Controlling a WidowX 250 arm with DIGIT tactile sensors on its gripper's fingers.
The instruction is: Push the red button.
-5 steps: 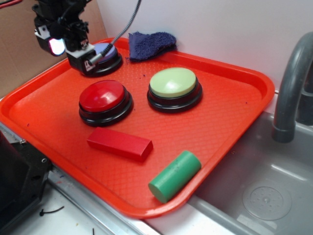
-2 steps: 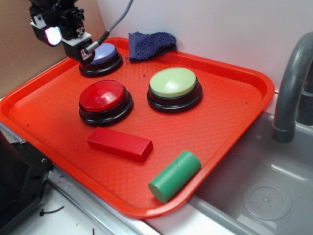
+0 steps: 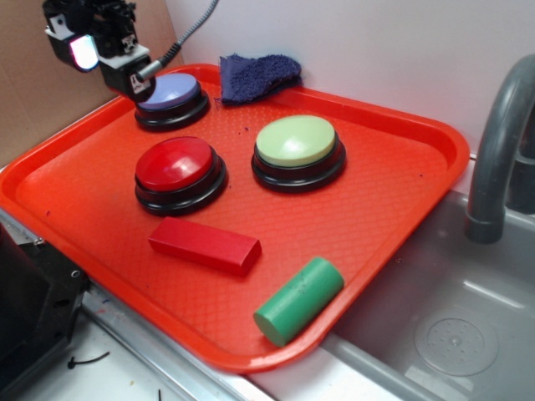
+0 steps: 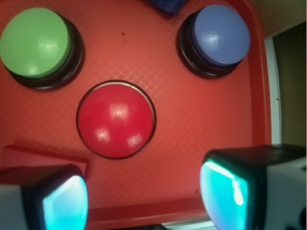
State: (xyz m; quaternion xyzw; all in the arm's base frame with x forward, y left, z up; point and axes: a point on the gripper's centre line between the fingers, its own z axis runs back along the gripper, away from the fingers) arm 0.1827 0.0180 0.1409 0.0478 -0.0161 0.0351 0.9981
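The red button (image 3: 175, 163) is a glossy red dome on a black base at the left middle of the orange tray (image 3: 393, 192). From the wrist it shows as the red button (image 4: 116, 119), ahead of the fingers and well below them. My gripper (image 3: 117, 71) hangs in the air above the tray's left front edge, nearer the red button than the blue one (image 3: 170, 90). It is apart from the red button. The gripper (image 4: 144, 201) is open, with nothing between its two glowing pads (image 4: 64, 203).
A pale green button (image 3: 295, 139) sits right of the red one. A flat red block (image 3: 205, 245) and a green cylinder (image 3: 299, 300) lie nearer the tray's front edge. A blue cloth (image 3: 257, 75) is at the back rim. A grey faucet (image 3: 497, 150) and sink (image 3: 451, 334) stand right.
The gripper has risen a little. The buttons and blocks have not moved.
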